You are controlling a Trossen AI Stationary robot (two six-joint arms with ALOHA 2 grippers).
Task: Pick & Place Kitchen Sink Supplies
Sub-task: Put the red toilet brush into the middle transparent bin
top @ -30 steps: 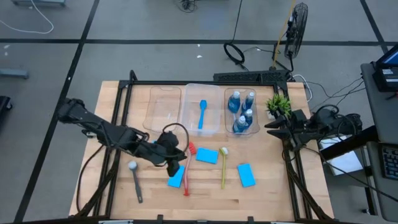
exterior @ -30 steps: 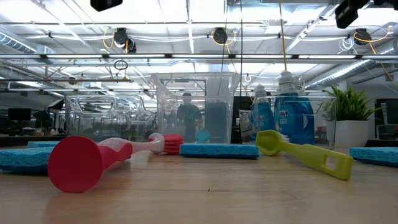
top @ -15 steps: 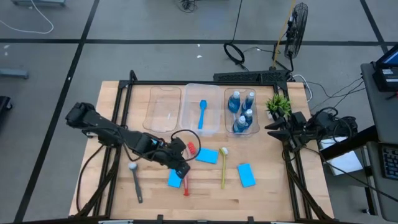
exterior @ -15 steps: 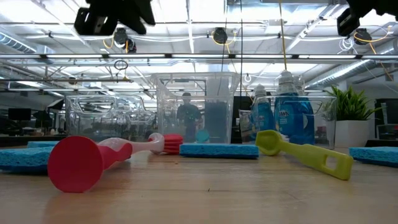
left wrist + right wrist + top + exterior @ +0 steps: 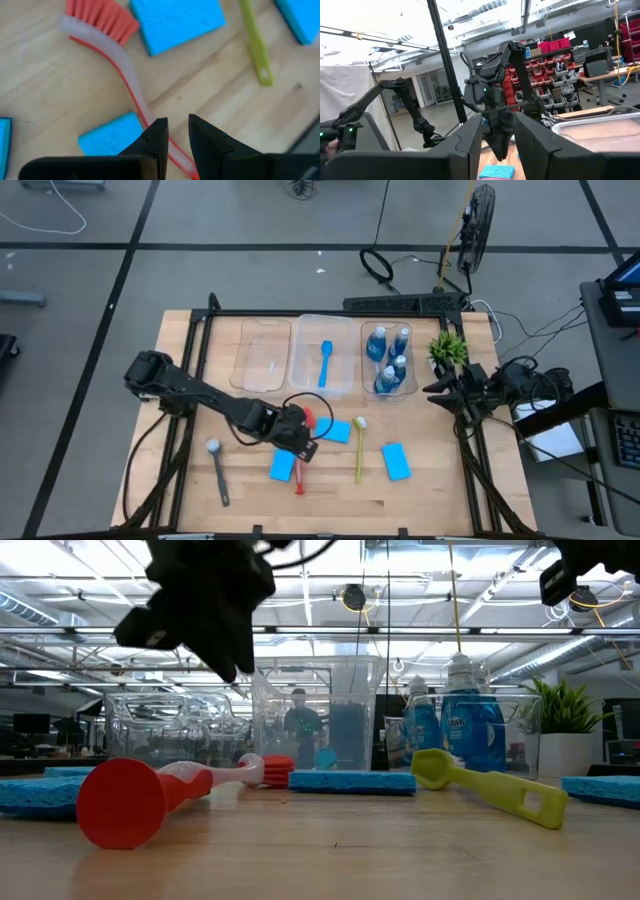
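Observation:
A red brush (image 5: 299, 465) lies flat on the table, its bristle head (image 5: 102, 15) toward the far side. My left gripper (image 5: 178, 122) hangs above its handle (image 5: 131, 82), pointing steeply down. The fingers stand a little apart with nothing between them, and the low view shows them (image 5: 232, 660) well above the table. Blue sponges (image 5: 333, 430) (image 5: 282, 468) (image 5: 396, 461), a yellow-green brush (image 5: 359, 448) and a grey brush (image 5: 217, 472) also lie on the table. My right gripper (image 5: 433, 392) waits open at the table's right edge.
Three clear bins stand side by side at the far edge: an empty one (image 5: 262, 355), one holding a blue spoon (image 5: 325, 363), and one holding blue bottles (image 5: 388, 360). A green plant (image 5: 447, 347) stands right of them. Bare wood lies along the near edge.
My left gripper has come down over the red brush's handle, rolling at the wrist as it went. In the low view it has dropped into the picture from above. No object has moved.

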